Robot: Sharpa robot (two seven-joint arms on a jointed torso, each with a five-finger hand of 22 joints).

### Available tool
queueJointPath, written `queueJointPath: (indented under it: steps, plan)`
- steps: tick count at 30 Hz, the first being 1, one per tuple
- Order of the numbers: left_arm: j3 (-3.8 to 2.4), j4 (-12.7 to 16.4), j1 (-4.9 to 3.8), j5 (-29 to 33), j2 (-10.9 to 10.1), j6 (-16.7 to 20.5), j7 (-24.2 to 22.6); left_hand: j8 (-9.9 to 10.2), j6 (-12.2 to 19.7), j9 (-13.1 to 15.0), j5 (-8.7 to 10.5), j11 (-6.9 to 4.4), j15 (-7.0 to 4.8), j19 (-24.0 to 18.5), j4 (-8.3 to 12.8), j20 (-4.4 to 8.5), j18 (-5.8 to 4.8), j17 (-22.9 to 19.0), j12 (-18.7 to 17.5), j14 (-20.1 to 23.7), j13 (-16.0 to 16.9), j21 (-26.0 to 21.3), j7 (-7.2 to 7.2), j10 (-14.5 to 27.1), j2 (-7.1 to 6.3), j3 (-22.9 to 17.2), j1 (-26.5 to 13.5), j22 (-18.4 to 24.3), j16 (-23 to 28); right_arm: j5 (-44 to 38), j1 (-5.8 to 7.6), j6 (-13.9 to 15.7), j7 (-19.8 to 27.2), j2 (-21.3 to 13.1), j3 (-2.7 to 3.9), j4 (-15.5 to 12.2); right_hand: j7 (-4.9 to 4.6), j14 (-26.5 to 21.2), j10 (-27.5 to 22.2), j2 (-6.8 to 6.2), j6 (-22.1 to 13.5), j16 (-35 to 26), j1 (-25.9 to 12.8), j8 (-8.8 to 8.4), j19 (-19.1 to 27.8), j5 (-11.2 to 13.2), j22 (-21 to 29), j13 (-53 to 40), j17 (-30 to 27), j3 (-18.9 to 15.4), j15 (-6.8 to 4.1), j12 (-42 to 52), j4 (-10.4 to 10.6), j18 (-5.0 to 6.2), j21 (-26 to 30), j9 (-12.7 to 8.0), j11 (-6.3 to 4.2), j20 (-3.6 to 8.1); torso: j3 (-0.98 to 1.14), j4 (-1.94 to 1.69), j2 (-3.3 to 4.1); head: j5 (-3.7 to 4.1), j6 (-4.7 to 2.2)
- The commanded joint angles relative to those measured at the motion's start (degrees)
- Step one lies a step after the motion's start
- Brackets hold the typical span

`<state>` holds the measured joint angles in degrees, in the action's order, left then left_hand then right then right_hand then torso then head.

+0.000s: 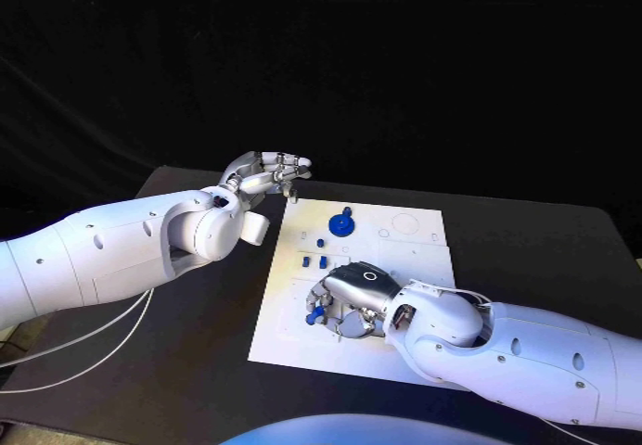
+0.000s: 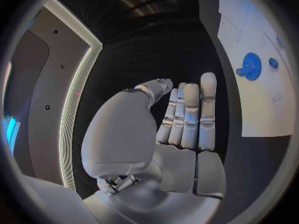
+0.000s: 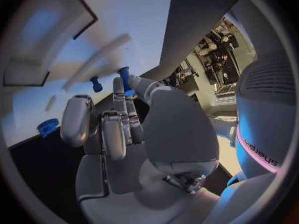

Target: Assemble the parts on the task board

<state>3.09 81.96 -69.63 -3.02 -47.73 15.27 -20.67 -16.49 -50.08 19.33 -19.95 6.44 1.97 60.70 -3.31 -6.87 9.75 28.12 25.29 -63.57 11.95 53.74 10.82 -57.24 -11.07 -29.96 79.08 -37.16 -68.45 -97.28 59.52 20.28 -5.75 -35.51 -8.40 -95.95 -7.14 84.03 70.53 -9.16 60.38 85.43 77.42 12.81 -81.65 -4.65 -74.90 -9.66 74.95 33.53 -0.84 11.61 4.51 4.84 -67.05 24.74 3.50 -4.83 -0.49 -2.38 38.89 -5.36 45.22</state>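
While visible overhead, right hand (image 3: 124, 129) pinches peg (image 3: 124, 77).

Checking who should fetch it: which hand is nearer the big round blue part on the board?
Left. The left hand hovers off the task board's far corner, close to the round blue part. The right hand works over the board's near half.

Head cam looks down from above at the flat white plastic task board (image 1: 359, 278) on the black table (image 1: 535, 250). Left wrist cam sits close behind the silver left hand (image 2: 181, 117), w/ the board (image 2: 255, 59) at 2 o'clock. Right wrist cam sits v. close behind the silver right hand (image 3: 124, 124), facing the board (image 3: 93, 45).
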Motion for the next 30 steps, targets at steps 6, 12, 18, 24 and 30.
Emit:
queueJointPath:
  steps: [6, 12, 18, 24, 30]
  plan:
    - [-0.04, 0.21, -0.06, 0.19, 0.0, -0.96, -0.52, 0.23, 0.54, -0.06, -0.05, 0.1, 0.11, 0.03, -0.2, -0.32, 0.83, -0.05, 0.2, 0.44, 0.05, -0.31, -0.02, 0.44, 0.33, 0.24, -0.03, 0.07, -0.19, -2.41, -0.28, -1.81, -1.45, 0.83, -0.19, 0.1, -0.3, 3.76, -0.74, -1.05, -0.38, 0.12, -0.94, 0.05, 0.19, 0.04, -3.52, -0.1, 3.88, -0.01, -0.02, -0.49, -0.22, -0.13, 0.85, 0.34, -0.02, -0.07, -0.02, 0.03, 0.02, 0.05, -0.02]
    - [-0.05, 0.25, -0.06, 0.18, -0.02, -1.15, -0.3, 0.2, 0.55, -0.05, -0.06, 0.08, 0.11, 0.03, -0.16, -0.32, 0.84, -0.08, 0.32, 0.49, 0.09, -0.35, -0.03, 0.5, 0.38, 0.22, 0.04, 0.1, -0.2, -2.29, -0.42, -1.78, -1.69, 1.21, -0.27, 0.2, -1.61, 3.77, -2.07, -2.55, -3.6, 0.19, -2.97, -1.88, 0.24, -0.4, -3.57, -0.06, 3.98, -0.38, 0.78, -1.29, 0.46, -0.16, 1.06, -0.35, 0.96, -0.6, -0.07, -0.06, -0.05, 0.62, -0.08]
    - [-0.05, 0.28, -0.06, 0.17, -0.07, -1.23, -0.13, 0.2, 0.55, -0.05, -0.06, 0.08, 0.1, 0.03, -0.15, -0.32, 0.84, -0.08, 0.33, 0.49, 0.1, -0.35, -0.03, 0.51, 0.38, 0.22, 0.06, 0.1, -0.2, -2.35, -0.48, -0.76, -2.42, 1.16, -0.3, 0.17, -1.53, 3.71, -3.34, -3.79, -6.89, 0.19, -4.4, -3.94, 0.32, -0.01, -3.5, -0.1, 3.86, -1.49, 1.1, -1.87, 1.13, -0.06, 1.44, -1.1, 1.24, -1.06, -0.05, -0.01, -0.06, 0.69, -0.14]
    - [-0.05, 0.27, -0.06, 0.17, -0.12, -1.39, -0.05, 0.19, 0.57, -0.05, -0.05, 0.09, 0.1, 0.04, -0.15, -0.33, 0.84, -0.09, 0.36, 0.5, 0.11, -0.36, -0.02, 0.54, 0.36, 0.23, 0.05, 0.1, -0.21, -2.42, -0.62, 2.5, -2.05, 0.41, -0.3, -0.48, -1.27, 3.72, -3.54, -4.08, -8.56, 0.24, -4.69, -4.93, 0.24, 0.44, -3.62, -0.31, 3.91, -2.09, 0.73, -1.86, 1.41, -0.03, 1.36, -1.44, 0.75, -0.91, 0.02, -0.04, -0.05, 0.83, -0.27]
    - [-0.04, 0.24, -0.06, 0.17, -0.21, -1.49, 0.0, 0.17, 0.58, -0.04, 0.01, 0.13, 0.14, 0.04, -0.32, -0.36, 0.83, -0.12, 0.47, 0.52, 0.15, -0.41, 0.01, 0.62, 0.35, 0.36, -0.17, 0.14, -0.26, -1.26, -0.8, 8.25, -0.25, -2.06, 0.14, -2.78, -0.7, 3.75, -4.02, -4.77, -12.1, 0.32, -4.96, -6.92, 0.08, 0.72, -3.83, -0.5, 4.07, -3.22, 0.5, -1.95, 1.71, -0.09, 1.16, -2.25, 0.52, -0.69, 0.07, 0.08, -0.09, 1.15, -0.46]
